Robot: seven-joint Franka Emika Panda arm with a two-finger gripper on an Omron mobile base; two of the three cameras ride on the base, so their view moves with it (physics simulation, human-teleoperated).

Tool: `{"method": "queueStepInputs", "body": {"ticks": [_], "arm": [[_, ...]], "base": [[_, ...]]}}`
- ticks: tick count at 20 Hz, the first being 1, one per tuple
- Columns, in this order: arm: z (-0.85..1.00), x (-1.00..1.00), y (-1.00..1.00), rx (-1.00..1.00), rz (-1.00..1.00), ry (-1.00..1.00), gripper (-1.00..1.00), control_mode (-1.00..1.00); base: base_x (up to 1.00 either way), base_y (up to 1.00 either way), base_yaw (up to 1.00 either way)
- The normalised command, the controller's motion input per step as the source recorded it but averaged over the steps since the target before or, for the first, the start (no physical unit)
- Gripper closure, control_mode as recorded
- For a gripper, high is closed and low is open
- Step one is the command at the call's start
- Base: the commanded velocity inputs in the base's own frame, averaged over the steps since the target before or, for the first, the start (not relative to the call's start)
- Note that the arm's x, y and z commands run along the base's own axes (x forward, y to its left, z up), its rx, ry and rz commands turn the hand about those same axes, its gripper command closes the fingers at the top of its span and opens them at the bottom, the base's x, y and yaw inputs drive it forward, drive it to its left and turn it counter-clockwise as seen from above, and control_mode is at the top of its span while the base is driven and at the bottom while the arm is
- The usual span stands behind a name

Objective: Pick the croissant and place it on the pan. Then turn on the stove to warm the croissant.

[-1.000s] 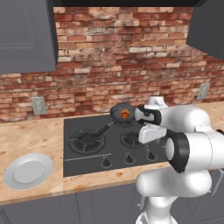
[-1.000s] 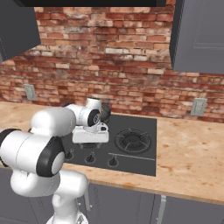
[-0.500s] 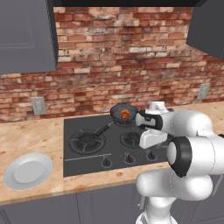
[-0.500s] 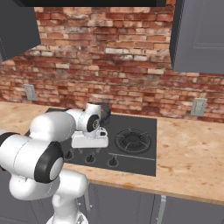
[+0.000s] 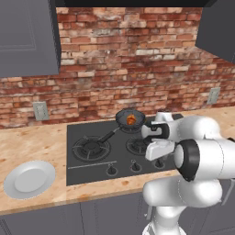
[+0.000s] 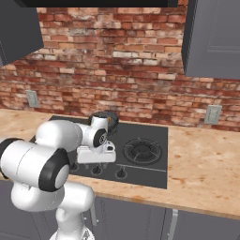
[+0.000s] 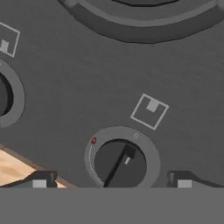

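Since a second ago the arm has folded lower and nearer over the stove's (image 5: 101, 149) front edge, bringing the white hand down toward the row of knobs; the croissant (image 5: 131, 120), pan (image 5: 129, 118) and plate (image 5: 28, 178) lie as they did.

The tool (image 7: 111, 180) has its jaws spread wide with nothing between them. In the hand view its two dark tips stand either side of a round dark knob (image 7: 120, 163), close above it. The knob has a raised bar with a small pale mark, and sits in a grey ring with a red dot at its rim.

The croissant, a small orange ridged crescent, rests inside the dark round pan on the far middle burner. The pan's long thin handle points left and nearer. The stove is flat, matt black, with ringed grates. The pale grey round plate lies on the mottled tan worktop (image 5: 41, 137), well left of the stove. Behind is a rough red brick wall (image 5: 128, 64).
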Motion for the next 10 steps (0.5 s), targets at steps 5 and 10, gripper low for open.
{"method": "queueStepInputs", "body": {"ticks": [5,10], "arm": [[-0.24,0.01,0.00,0.00,0.00,0.00,-1.00,-1.00],[-0.28,0.00,0.00,0.00,0.00,0.00,1.00,-1.00]], "base": [[0.00,0.00,0.00],[0.00,0.00,0.00]]}}
